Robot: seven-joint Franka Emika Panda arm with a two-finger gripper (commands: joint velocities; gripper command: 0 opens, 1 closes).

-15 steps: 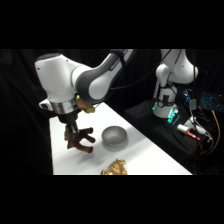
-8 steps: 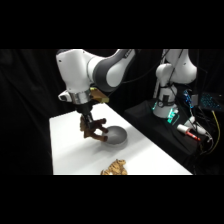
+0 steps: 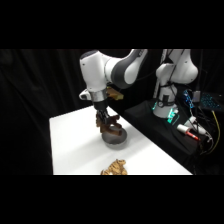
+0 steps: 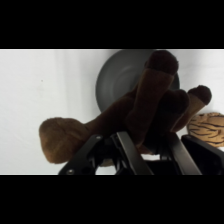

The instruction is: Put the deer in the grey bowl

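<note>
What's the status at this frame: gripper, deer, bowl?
Gripper shut on the deer, held aloft. Deer hangs right over the grey bowl, not released. Tan striped plush off to the side, nothing blocking.

White table (image 3: 75, 145) against black curtains (image 3: 35, 85), cabled electronics (image 3: 192, 117) alongside.

The deer (image 4: 145, 107) is dark brown plush with a lighter brown patch at one end. The grey bowl (image 4: 117, 75) is dark metallic grey. A plush toy (image 4: 209, 129) shows tan with dark stripes. The table (image 3: 75, 145) is white.
</note>
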